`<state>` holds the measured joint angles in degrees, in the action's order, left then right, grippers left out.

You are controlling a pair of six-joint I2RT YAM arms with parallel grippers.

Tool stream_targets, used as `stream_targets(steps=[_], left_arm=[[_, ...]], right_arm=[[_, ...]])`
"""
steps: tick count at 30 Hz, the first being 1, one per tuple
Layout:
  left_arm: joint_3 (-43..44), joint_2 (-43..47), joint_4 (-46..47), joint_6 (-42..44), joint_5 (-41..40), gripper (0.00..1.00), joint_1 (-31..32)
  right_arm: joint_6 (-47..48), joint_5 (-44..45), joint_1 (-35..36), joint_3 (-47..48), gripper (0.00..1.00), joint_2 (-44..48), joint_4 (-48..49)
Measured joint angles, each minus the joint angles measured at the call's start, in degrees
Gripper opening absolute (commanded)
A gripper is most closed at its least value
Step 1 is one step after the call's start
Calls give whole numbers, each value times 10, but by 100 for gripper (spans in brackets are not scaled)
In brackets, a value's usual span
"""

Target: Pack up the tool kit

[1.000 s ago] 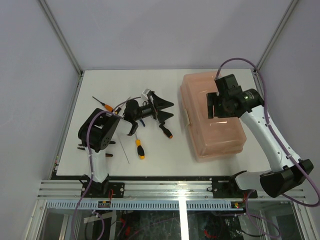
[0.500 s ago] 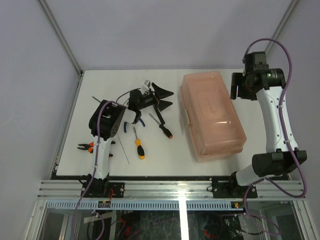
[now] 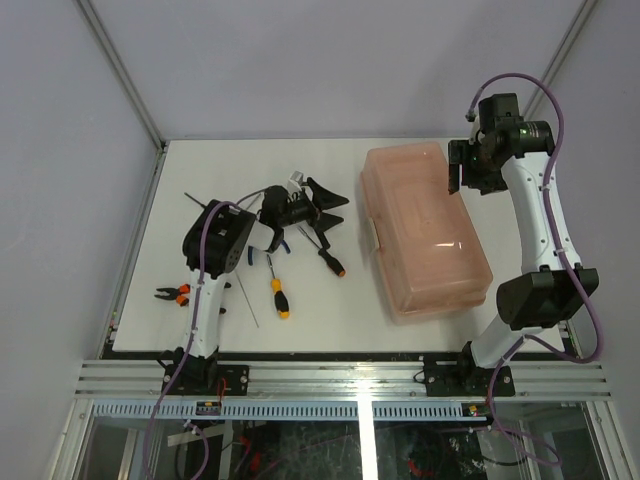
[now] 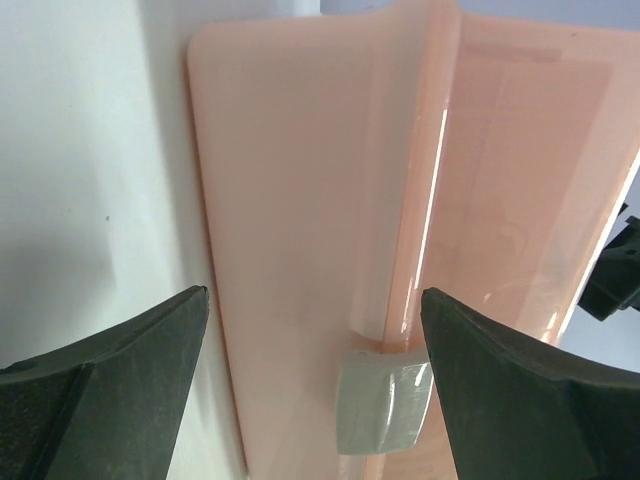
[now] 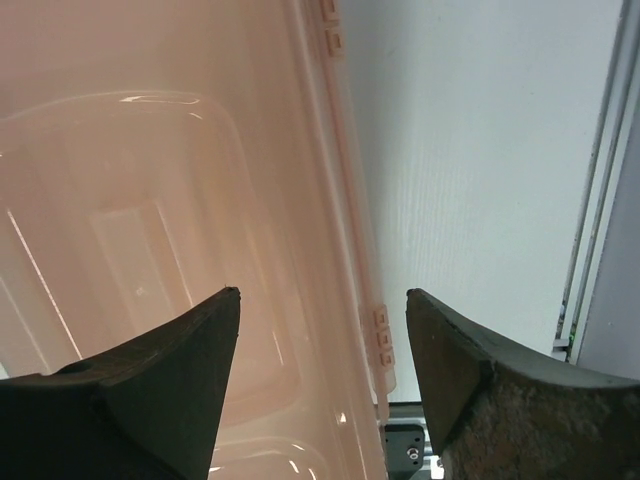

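While the left arm [image 3: 215, 245] folds low over the left half of the table [image 3: 300, 330], forearm level and aimed rightward, the left gripper [image 3: 338, 207] hovers with jaws spread wide, holding nothing, facing the grey latch [image 4: 385, 405]. Near the left edge lie pliers [image 3: 172, 293]. A yellow-black screwdriver [image 3: 279, 298] and a black-handled screwdriver [image 3: 332, 262] lie below the gripper. On the table's right half sits the salmon-pink toolbox [image 3: 425, 230], lid shut. Its long axis runs far to near, near end skewed slightly right, latch side facing left. The right arm [image 3: 535, 220] stands tall. The right gripper [image 3: 470, 180] points down above the box's far right edge, jaws wide, empty.
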<state>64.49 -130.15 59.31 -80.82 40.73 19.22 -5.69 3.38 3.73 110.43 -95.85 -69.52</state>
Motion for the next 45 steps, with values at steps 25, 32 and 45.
stream_targets(steps=[25, 32, 45], left_arm=[[6, -3, -25, 41, 2, 82, 58], [6, -3, -25, 20, 4, 82, 59], [23, 21, -21, -54, 8, 83, 69]], right_arm=[[16, -44, 0, -113, 67, 17, 43], [27, -67, -5, -135, 58, 25, 73], [42, -143, -51, -183, 54, 33, 128]])
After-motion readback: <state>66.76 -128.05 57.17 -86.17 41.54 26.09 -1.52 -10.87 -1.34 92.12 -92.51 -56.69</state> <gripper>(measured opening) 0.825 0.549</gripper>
